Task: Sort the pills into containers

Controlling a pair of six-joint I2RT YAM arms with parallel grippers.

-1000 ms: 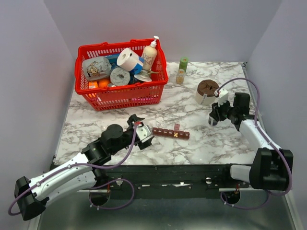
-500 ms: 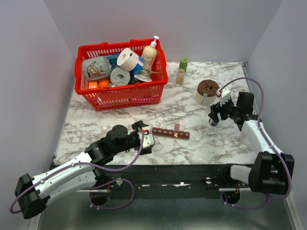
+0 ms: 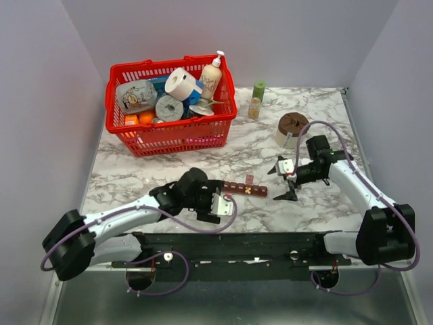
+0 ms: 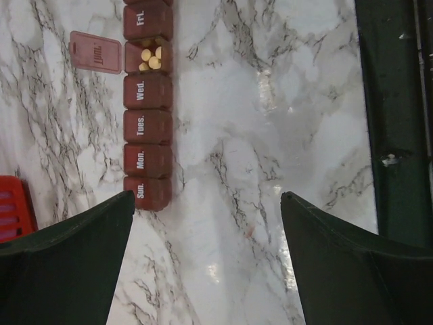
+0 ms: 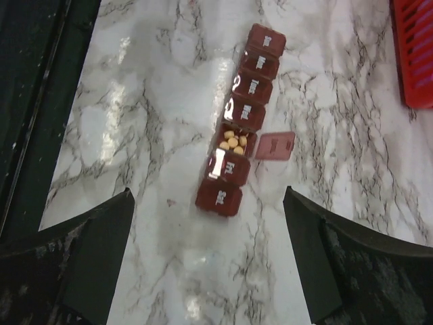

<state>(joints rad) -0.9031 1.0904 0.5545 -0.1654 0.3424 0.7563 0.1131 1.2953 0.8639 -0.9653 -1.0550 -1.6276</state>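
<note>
watching both arms crowd one small target, biggest worry is a clash: left gripper (image 4: 206,195) sits just off the sun end of the pill organiser (image 3: 241,189), right gripper (image 5: 208,191) off the sat end, both with fingers spread wide and nothing held. if they close in together they could meet over the strip. next risk: the organiser lies loose on slick marble, so a finger nudging either end would likely skate or spin it instead of seating on it. smaller again: the lid (image 5: 275,145) of the slot between wed and fri is flipped out sideways, an easy thing to snag. smallest: the pills (image 4: 150,57) in that open slot, a tilt or bump would scatter them. other slots look shut. can't spot any loose pills on the marble. room: plain pale grey walls (image 3: 304,40) on three sides, white marble table (image 3: 318,210) with grey veins and glare patches, red basket (image 3: 176,135) full of toiletries at the back left, cream tub (image 3: 291,128) with brown top back right, green-capped bottle (image 3: 257,99) between them.
</note>
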